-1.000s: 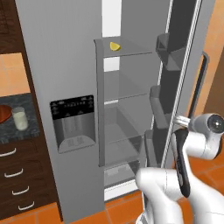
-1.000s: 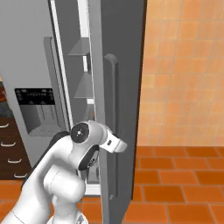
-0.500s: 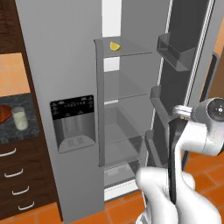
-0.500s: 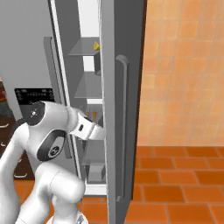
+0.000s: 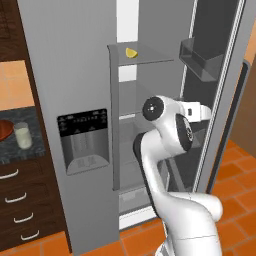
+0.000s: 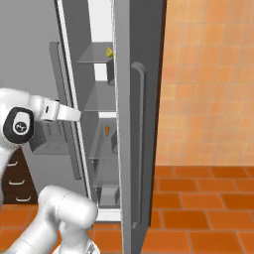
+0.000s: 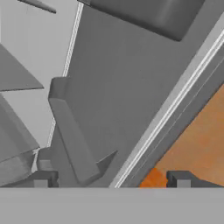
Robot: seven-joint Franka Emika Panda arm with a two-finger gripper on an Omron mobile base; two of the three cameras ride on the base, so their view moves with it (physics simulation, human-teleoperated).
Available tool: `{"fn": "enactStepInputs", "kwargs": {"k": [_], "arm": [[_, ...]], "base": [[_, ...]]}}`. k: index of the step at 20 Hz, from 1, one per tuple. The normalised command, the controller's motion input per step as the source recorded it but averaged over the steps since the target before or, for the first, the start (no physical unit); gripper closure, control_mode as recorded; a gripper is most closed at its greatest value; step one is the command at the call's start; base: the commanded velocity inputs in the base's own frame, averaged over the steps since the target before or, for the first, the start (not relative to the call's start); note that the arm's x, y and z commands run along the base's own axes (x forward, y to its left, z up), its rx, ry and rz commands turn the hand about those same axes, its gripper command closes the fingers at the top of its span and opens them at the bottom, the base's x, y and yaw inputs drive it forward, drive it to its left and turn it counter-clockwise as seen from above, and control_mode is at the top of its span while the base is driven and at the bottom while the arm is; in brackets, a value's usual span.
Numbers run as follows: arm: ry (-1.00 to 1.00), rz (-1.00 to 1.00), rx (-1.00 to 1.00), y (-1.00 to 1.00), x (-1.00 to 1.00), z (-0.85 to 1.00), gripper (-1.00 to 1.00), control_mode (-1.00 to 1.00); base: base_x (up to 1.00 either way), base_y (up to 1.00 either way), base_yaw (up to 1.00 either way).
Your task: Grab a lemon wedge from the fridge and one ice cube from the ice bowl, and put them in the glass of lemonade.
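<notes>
Fridge (image 5: 75, 65) dominates the left base view, its right door swung wide open with grey bins on the inner face. On the top glass shelf, toward the left, lies the lemon wedge (image 5: 131, 52), nothing touching it. The arm's white wrist stands in front of the open compartment, well below that shelf. Far left, on the dark stone counter (image 5: 15, 152), the glass of lemonade (image 5: 21, 135) stands just right of the ice bowl (image 5: 4, 130), which is cut off by the frame edge.

Seen from the right base view, the open door (image 6: 139, 124) with its long vertical handle fills the middle; the lemon wedge (image 6: 109, 51) sits on the top shelf behind it, and orange floor tiles (image 6: 208, 208) spread to the right.

Looking along the hand, the gripper (image 7: 111, 179) has its two dark fingertips (image 7: 41, 179) spread wide apart, holding nothing, facing the door's grey inner panel and a bin.
</notes>
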Motion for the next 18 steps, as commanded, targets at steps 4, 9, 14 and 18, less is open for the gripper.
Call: {"fn": "enactStepInputs", "kwargs": {"k": [4, 9, 14, 18], "arm": [[0.39, -0.09, -0.28, 0.07, 1.0, -0.18, -1.0, -1.0], [0.17, -0.1, -0.09, -0.5, 0.87, -0.47, -1.0, -1.0], [0.09, -0.2, 0.0, -1.0, 0.49, -0.7, -1.0, -1.0], [0.07, -0.22, 0.02, -1.0, 0.24, -0.63, -1.0, -1.0]], "base": [[0.0, 0.0, 0.0], [0.0, 0.0, 0.0], [0.0, 0.0, 0.0], [0.0, 0.0, 0.0]]}}
